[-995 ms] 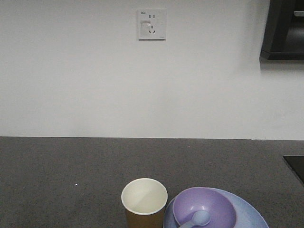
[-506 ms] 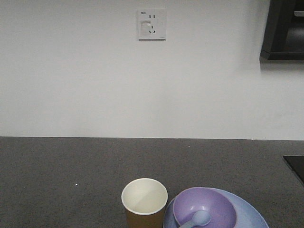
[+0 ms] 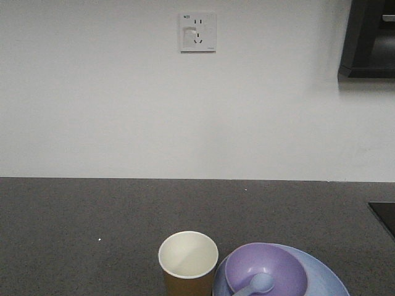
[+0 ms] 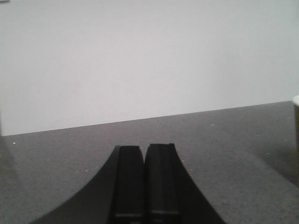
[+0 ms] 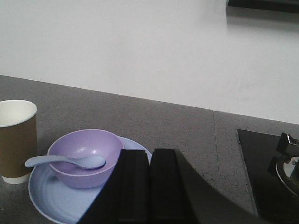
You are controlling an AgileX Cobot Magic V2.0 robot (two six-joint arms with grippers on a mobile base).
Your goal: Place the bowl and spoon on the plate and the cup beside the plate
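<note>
Both grippers sit with their jaws pressed together and nothing between them. From the right gripper [image 5: 149, 186], the plate [image 5: 51, 200] lies just ahead and to the left on the dark desk [image 5: 163, 126], its near edge hidden behind the jaws. The bowl [image 5: 84, 156] sits on that plate, and the spoon [image 5: 70, 162] rests in the bowl, scoop inside, handle poking out over the rim on the near-left side. The cup [image 5: 16, 140] stands upright further left, just beside the plate. Over at the left gripper [image 4: 145, 186], bare desk lies ahead, with a sliver of the cup at the far right.
</note>
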